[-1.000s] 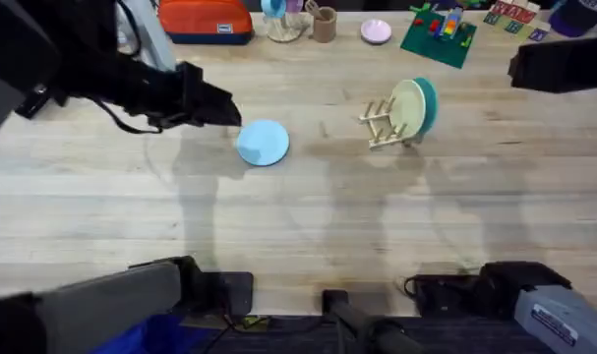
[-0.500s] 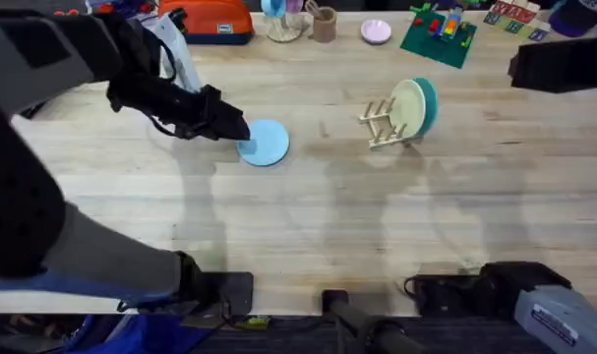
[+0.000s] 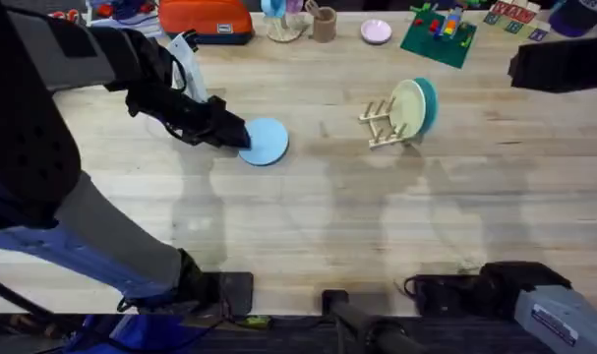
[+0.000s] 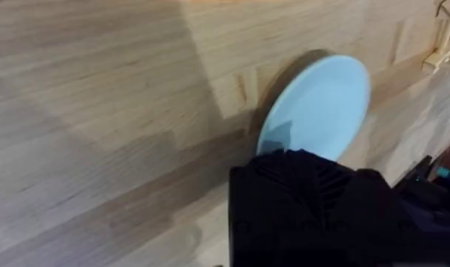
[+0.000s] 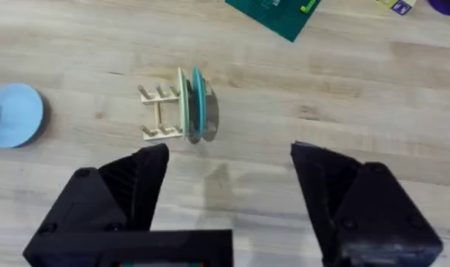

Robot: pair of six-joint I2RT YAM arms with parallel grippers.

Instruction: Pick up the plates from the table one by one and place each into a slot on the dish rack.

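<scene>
— Where was the light blue plate (image 3: pixel 265 142)?

— Flat on the table (image 3: pixel 308 226), left of the middle in the overhead view. My left gripper (image 3: pixel 235 135) had reached its near-left edge. From above I could not tell whether my jaws were apart or had anything between them; it all read as one dark shape against the rim.

— Did your left wrist camera help?

— Only partly. It showed the same plate (image 4: pixel 319 108) close up, with my dark finger body overlapping its rim, but not the jaws themselves. So I could not tell whether I had hold of it.

— And the right side?

— My right gripper (image 5: pixel 228 196) hung high above the table, jaws spread wide and holding nothing. That wrist camera looked straight down on the dish rack (image 5: pixel 159 113), showing edge-on what the overhead gave at a slant: the cream plate (image 5: pixel 183 104) and the teal plate (image 5: pixel 197 104) stood upright side by side at one end of the rack, the cream one nearer the bare pegs. The blue plate lay well apart from the rack.
</scene>
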